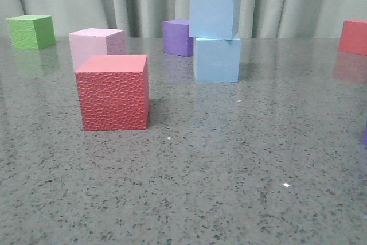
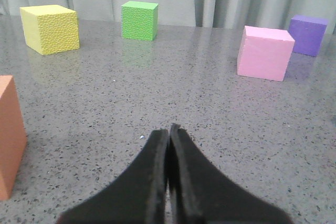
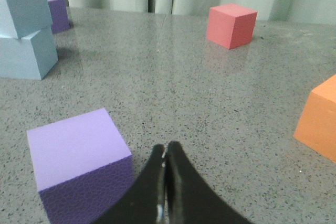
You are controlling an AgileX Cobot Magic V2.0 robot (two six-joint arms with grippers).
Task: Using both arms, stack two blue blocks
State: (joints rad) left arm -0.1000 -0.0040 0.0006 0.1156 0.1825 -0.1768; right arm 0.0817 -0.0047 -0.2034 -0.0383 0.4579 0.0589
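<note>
Two pale blue blocks stand stacked at the table's far middle: the upper blue block (image 1: 214, 12) rests on the lower blue block (image 1: 217, 59), turned slightly askew. The right wrist view shows the same stack, upper block (image 3: 22, 4) on lower block (image 3: 26, 55). Neither gripper appears in the front view. My left gripper (image 2: 169, 129) is shut with nothing between its fingers, low over bare table. My right gripper (image 3: 166, 148) is shut and empty too, close beside a purple cube (image 3: 79, 163) and well apart from the stack.
A red textured cube (image 1: 113, 92) stands front left, a pink cube (image 1: 96, 46) behind it, a green cube (image 1: 31, 31) far left, a dark purple cube (image 1: 178, 37) behind the stack, a red cube (image 1: 353, 36) far right. A yellow cube (image 2: 50, 28) and orange cubes (image 2: 9, 135) (image 3: 319, 119) also stand around.
</note>
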